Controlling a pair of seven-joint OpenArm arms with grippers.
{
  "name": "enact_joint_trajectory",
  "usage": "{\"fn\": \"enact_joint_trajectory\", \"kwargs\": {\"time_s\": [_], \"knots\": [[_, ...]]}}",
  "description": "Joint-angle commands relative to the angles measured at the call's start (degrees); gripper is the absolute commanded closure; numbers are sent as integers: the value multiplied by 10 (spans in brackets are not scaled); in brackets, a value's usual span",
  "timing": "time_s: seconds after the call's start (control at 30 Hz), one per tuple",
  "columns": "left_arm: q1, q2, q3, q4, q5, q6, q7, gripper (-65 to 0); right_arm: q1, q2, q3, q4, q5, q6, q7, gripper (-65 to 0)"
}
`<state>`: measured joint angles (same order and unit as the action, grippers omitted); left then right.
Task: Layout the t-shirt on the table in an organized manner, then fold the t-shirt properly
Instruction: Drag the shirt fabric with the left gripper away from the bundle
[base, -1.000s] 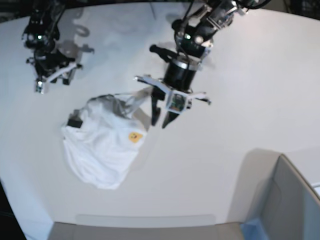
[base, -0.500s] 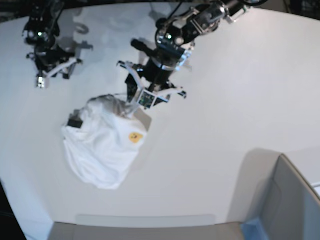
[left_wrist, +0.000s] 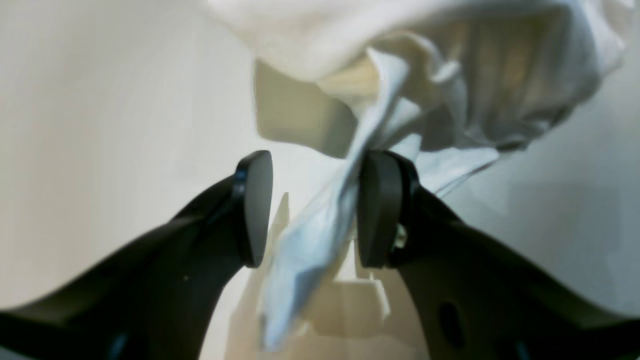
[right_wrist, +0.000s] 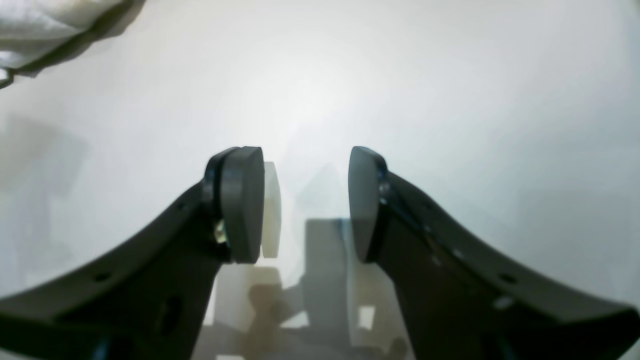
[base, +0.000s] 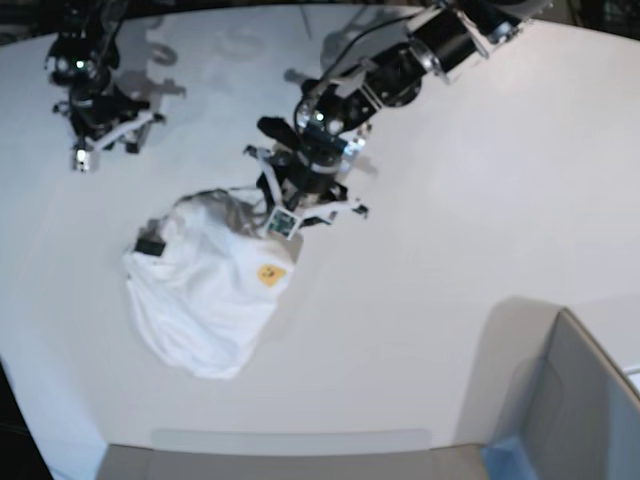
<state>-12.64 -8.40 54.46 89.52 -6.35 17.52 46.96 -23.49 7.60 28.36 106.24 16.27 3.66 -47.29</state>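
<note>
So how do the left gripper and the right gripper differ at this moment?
The left gripper has a strip of the t-shirt between its pads, lying against one of them; the right gripper has only bare table between its pads. In the base view, the left gripper is at the crumpled shirt's edge, while the right gripper is off to the side, apart from it. Both are open.

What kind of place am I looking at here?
Probably a robotics lab or test bench: two black robot arms work over a bare white table, the left gripper reaching into a crumpled t-shirt.
</note>
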Motion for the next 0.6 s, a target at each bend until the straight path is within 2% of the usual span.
{"fn": "enact_joint_trajectory", "kwargs": {"time_s": [0.0, 0.07, 0.17, 0.23, 0.33, 0.47, 0.57], "knots": [[-15, 5, -1, 8, 7, 4, -11, -279, 1, 6, 4, 10, 2, 1, 11, -277], [-16, 5, 0, 14, 7, 3, -11, -245, 1, 6, 4, 10, 2, 1, 11, -277], [-15, 6, -4, 33, 7, 3, -12, -99, 1, 6, 4, 10, 2, 1, 11, -277], [-16, 8, -3, 53, 7, 3, -12, -38, 3, 6, 4, 10, 2, 1, 11, -277], [-13, 8, -6, 102, 7, 5, -12, -5, 5, 6, 2, 4, 2, 1, 11, -277], [-12, 16, -13, 184, 8, 7, -12, 0, 14, 4, 1, -6, 2, 1, 12, -277], [14, 31, -58, 216, 8, 7, -21, 0, 14, 4, 1, -7, 2, 1, 12, -277]]}}
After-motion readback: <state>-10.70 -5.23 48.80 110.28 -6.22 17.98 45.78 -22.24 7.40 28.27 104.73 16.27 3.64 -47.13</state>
